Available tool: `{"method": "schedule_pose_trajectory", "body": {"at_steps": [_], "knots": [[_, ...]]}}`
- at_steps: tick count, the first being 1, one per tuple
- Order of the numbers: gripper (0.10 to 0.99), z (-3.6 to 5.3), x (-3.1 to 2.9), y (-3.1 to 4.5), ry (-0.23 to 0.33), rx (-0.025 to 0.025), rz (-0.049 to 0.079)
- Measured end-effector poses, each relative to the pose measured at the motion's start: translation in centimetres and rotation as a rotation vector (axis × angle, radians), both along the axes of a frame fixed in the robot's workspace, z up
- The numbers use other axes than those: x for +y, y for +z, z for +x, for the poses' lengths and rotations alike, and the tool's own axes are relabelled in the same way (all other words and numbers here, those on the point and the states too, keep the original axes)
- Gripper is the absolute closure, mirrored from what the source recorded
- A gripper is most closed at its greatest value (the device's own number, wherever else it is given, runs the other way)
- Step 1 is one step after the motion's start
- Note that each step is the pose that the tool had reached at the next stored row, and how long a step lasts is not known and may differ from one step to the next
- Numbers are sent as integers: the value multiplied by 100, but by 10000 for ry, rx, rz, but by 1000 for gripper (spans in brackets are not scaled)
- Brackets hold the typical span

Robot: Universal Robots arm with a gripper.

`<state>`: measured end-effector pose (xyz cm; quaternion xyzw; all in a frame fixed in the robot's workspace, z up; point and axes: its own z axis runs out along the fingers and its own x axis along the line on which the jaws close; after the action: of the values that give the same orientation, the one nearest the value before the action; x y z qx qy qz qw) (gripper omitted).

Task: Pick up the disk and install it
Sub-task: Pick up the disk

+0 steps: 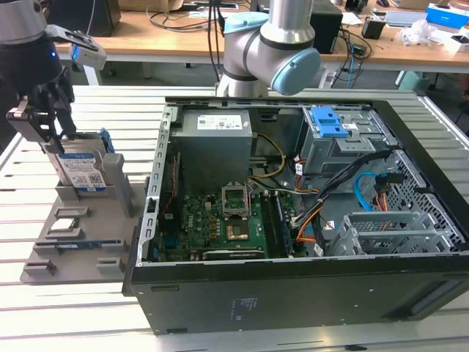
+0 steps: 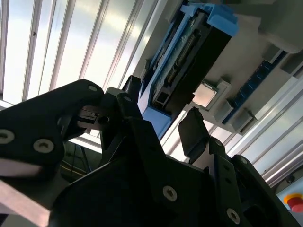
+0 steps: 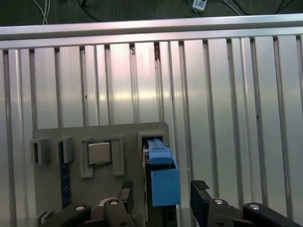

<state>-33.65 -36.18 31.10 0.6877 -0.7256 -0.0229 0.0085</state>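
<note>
One arm in the exterior view, reaching across from the far side toward the exterior view's left, with the gripper hanging just above the disk. Disk on edge in a slot of the grey holder, label toward the camera, blue rails along its sides. Nearer the camera on the same holder, flat in its own recess, the small square processor chip. Just beside the holder, on the exterior view's right, the open computer case, with the motherboard on its floor and the grey drive cage with a blue latch toward its far side. All of it on the slatted metal table.

In the second wrist view, a look along the gripper: two black fingers spread apart, one on each side of the disk. Whether touching it or not, impossible to tell from here. Processor chip just beside the disk, in the holder.

In the first wrist view, gripper released, with a strip of open space between each of the fingers and the blue rail of the disk. Disk between the two pads, clasped by neither, seated upright in its slot in the holder. Processor chip one recess over, apart from the fingers. Beyond the holder, the long slats of the table.
</note>
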Motion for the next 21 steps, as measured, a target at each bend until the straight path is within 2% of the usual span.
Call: {"method": "schedule_pose_trajectory", "body": {"at_steps": [2,9,13,17,18,19,21], "knots": [[486,6,11,-56,151,-2,-2],[486,7,15,-241,174,-2,-2],[486,7,15,-288,175,-1,-3],[486,7,15,-291,175,-4,-4],[486,7,15,-294,175,-293,-5],[486,8,15,-294,175,-344,-5],[486,8,15,-294,175,-363,-5]]}}
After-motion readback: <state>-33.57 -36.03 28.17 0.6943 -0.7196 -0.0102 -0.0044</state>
